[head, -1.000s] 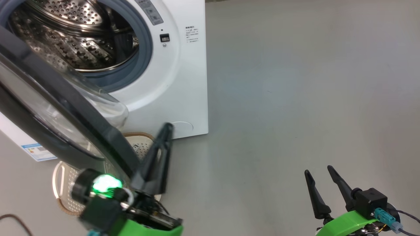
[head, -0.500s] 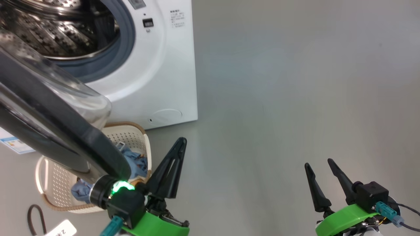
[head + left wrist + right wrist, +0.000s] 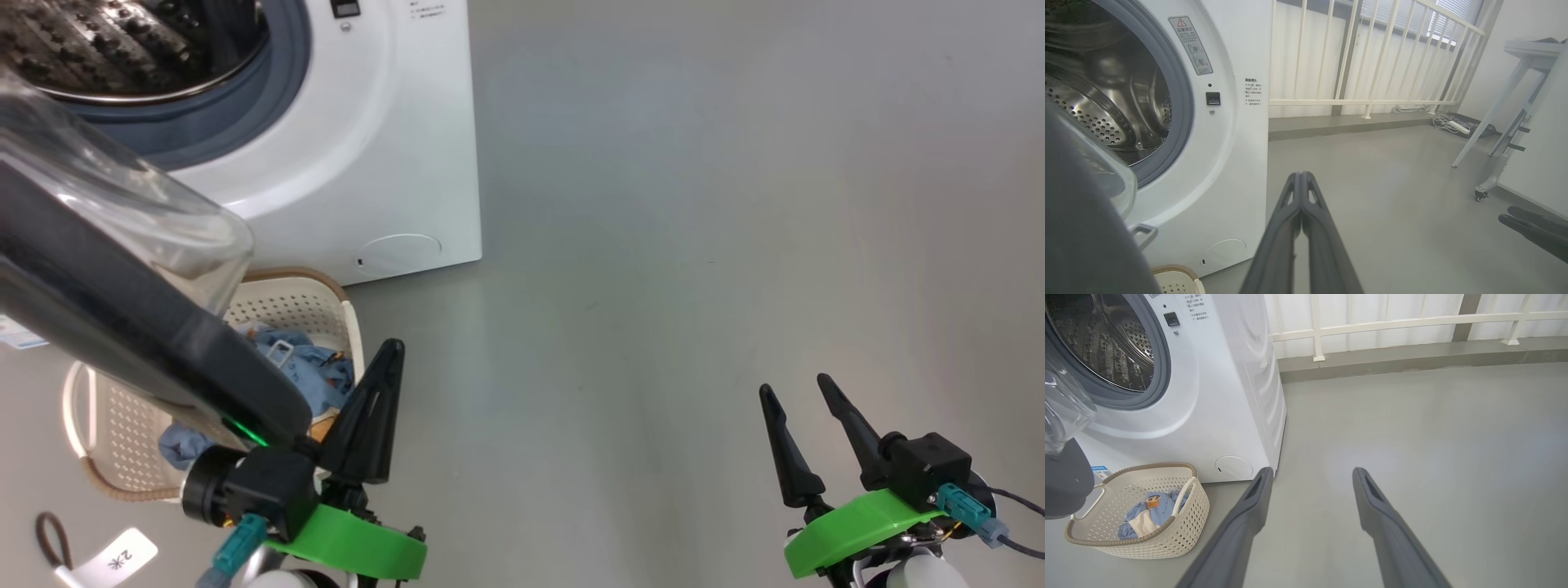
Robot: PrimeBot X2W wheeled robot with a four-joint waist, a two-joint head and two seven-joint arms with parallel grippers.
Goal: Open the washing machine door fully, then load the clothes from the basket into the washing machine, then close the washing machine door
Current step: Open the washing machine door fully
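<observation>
Door (image 3: 122,327): hanging open, glossy black ring, bulging clear glass, overlapping perforated cream basket (image 3: 114,425) holding soft blue clothes (image 3: 306,371). Left gripper (image 3: 388,355): pinching together on nothing, sitting just beside basket and door edge. Right gripper (image 3: 793,386): spreading wide, empty, hovering well apart over smooth grey floor (image 3: 653,245).

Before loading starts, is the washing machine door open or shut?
Open: the washing machine door stands swung clear, baring the steel drum.

One washing machine (image 3: 392,122), one basket (image 3: 1180,535).
</observation>
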